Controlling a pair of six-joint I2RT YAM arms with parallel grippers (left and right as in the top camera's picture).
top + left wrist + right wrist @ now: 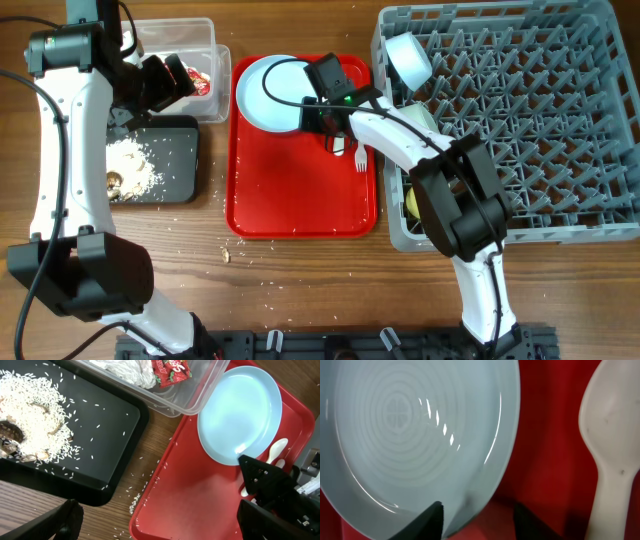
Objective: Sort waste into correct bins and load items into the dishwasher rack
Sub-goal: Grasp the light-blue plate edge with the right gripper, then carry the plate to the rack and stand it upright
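The pale blue plate (268,88) lies at the back of the red serving tray (300,190). My right gripper (318,114) is open with the plate's right rim (410,430) between its fingers (480,522). The white spoon (610,435) and fork (360,158) lie beside it. My left gripper (168,80) hangs open and empty (160,525) near the clear tub (180,45), which holds the red-and-white wrapper (170,370). The black tray (175,170) holds the food scraps (30,425). A pale blue bowl (408,58) and a yellow cup (412,200) sit in the dishwasher rack (540,120).
Loose grains lie on the wood between the black tray and the red tray (145,480). The rack stands tight against the red tray's right edge. My right arm (450,190) crosses the rack's left side.
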